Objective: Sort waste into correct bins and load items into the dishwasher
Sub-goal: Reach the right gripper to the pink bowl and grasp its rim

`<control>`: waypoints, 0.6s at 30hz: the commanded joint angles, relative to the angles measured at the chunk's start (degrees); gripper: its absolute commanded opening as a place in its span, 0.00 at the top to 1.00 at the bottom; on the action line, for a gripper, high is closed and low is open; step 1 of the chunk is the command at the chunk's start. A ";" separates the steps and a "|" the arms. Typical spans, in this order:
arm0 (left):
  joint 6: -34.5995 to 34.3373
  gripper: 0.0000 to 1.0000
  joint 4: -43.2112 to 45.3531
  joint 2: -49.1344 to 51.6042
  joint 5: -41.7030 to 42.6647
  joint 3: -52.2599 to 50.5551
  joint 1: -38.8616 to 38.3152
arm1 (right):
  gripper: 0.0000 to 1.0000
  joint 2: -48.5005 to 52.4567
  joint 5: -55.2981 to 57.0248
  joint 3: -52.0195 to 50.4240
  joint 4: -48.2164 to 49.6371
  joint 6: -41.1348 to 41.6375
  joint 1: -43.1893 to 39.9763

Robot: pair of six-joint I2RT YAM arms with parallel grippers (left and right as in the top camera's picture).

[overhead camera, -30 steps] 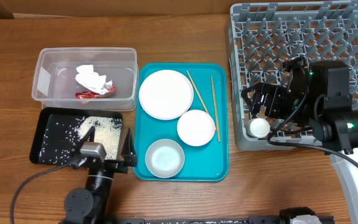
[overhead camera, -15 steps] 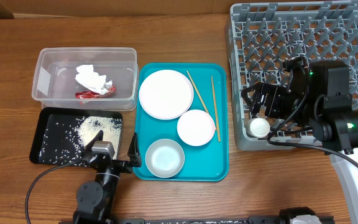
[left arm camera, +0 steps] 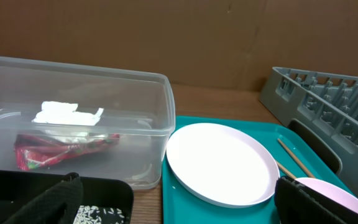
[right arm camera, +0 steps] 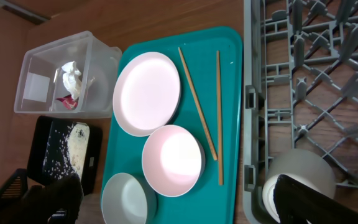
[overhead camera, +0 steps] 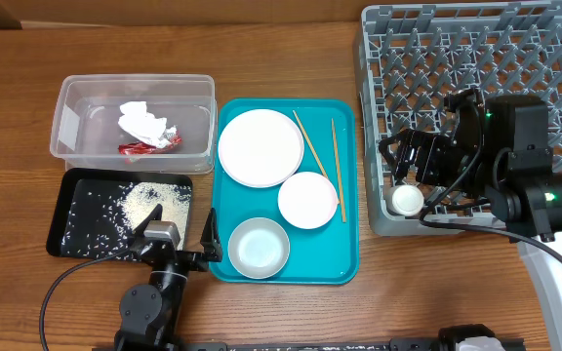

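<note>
The clear tub point(overhead camera: 135, 117) holds the red-and-white wrapper point(overhead camera: 147, 132). The black tray point(overhead camera: 86, 229) holds white rice grains point(overhead camera: 146, 200). On the teal tray point(overhead camera: 340, 263) lie a white plate point(overhead camera: 260, 146), two bowls point(overhead camera: 307, 200) point(overhead camera: 259, 247) and two chopsticks point(overhead camera: 312, 156). A small white cup point(overhead camera: 407, 199) lies in the grey dish rack's point(overhead camera: 476, 88) front left corner. My left gripper point(overhead camera: 176, 239) is open and empty, low between the black tray and the teal tray. My right gripper point(overhead camera: 420, 166) is open and empty above the rack, just over the cup point(right arm camera: 300, 177).
The left wrist view shows the tub point(left arm camera: 73, 118), the plate point(left arm camera: 222, 162) and the rack's edge point(left arm camera: 322, 106) ahead. The right wrist view shows the plate point(right arm camera: 146, 93), both bowls point(right arm camera: 173, 160) and the chopsticks point(right arm camera: 219, 118). Bare wood lies between the trays and the rack.
My left gripper has moved down a little. The right arm and the cup have not moved.
</note>
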 commanded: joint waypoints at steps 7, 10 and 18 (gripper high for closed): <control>-0.24 0.00 0.11 -0.52 0.44 -0.22 0.20 | 0.00 0.15 -7.50 0.96 0.85 -0.04 0.15; -0.24 0.00 0.11 -0.52 0.44 -0.22 0.20 | 0.05 0.94 -10.10 0.81 -0.57 -0.70 2.71; -0.24 0.00 0.11 -0.52 0.44 -0.22 0.20 | 0.16 5.92 7.17 -4.87 -3.69 4.02 19.37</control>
